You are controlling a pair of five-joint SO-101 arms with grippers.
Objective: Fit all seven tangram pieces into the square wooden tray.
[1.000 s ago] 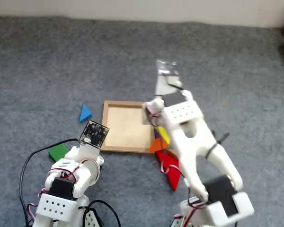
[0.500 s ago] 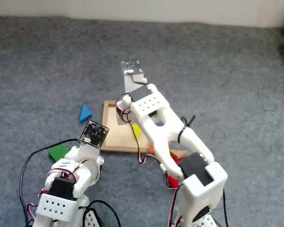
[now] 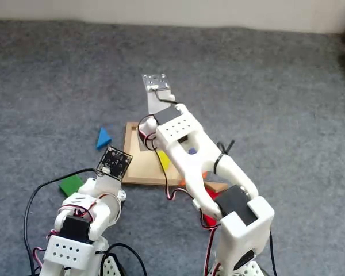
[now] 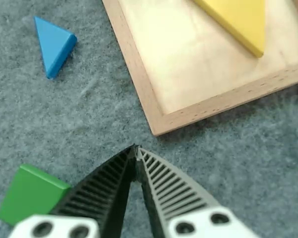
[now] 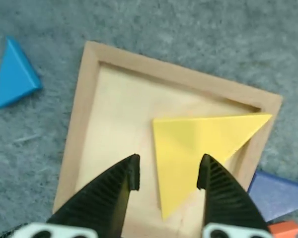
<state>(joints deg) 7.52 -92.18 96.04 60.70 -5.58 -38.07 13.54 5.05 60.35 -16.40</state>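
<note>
The square wooden tray [image 5: 79, 124] lies on grey carpet, and the yellow triangle [image 5: 198, 139] rests inside it with one tip at a tray corner. My right gripper [image 5: 169, 171] hangs open just above the triangle's edge, holding nothing. In the high view the right arm [image 3: 184, 138] stretches over the tray [image 3: 132, 172] and the yellow triangle [image 3: 164, 159]. My left gripper [image 4: 135, 148] is shut and empty, over carpet just off the tray's rim [image 4: 139, 84], between a small blue triangle [image 4: 52, 44] and a green piece [image 4: 30, 193].
A dark blue piece [image 5: 278, 193] and an orange piece [image 5: 285, 229] lie just outside the tray. A red piece [image 3: 210, 201] sits partly under the right arm. The blue triangle [image 3: 103, 138] and green piece [image 3: 71, 185] lie left of the tray. Open carpet stretches beyond.
The right arm swung left across the tray. The yellow triangle went with it, from the tray's right edge to inside the tray. The left arm kept still.
</note>
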